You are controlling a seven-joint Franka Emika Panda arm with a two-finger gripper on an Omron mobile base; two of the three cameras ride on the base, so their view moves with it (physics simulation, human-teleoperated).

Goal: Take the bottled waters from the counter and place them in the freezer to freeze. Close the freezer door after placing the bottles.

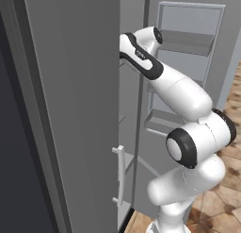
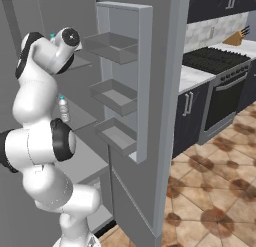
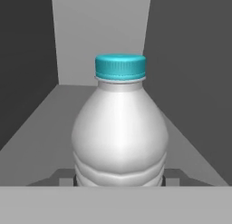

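From my seat the hand view was mostly bottle (image 3: 120, 132): a pale, rounded plastic thing with soft ribs near the bottom and a ridged teal cap on top, standing upright. The gripper (image 3: 118, 181) was clamped on it low down, the little dark fingertips (image 3: 67, 181) just peeking out on either side of the body. Around it I had flat matte grey walls and a smooth grey shelf (image 3: 36, 141) running back into the freezer (image 3: 99, 32), so the bottle was inside that compartment, just over the shelf. I couldn't tell whether its base was actually touching.

In the right base view the glossy white arm (image 2: 42, 106) reached up and into the open freezer, with a tiny speck of teal showing right by the wrist. The second bottle (image 2: 64, 110) was standing upright on a lower shelf, clear with the same blue-green cap, partly hidden behind the arm.

The freezer door (image 2: 142, 81) hung wide open, a tall flat grey slab with three boxy bins stacked down its inside face. The left base view gave me the other closed fridge door (image 1: 80, 114), plain grey, with a slim silver handle (image 1: 119, 174) low down.

Off to the right were the black stove (image 2: 220, 86), a white marble-looking counter (image 2: 192, 77) over dark cabinets, and a blotchy brown tile floor (image 2: 215, 191).
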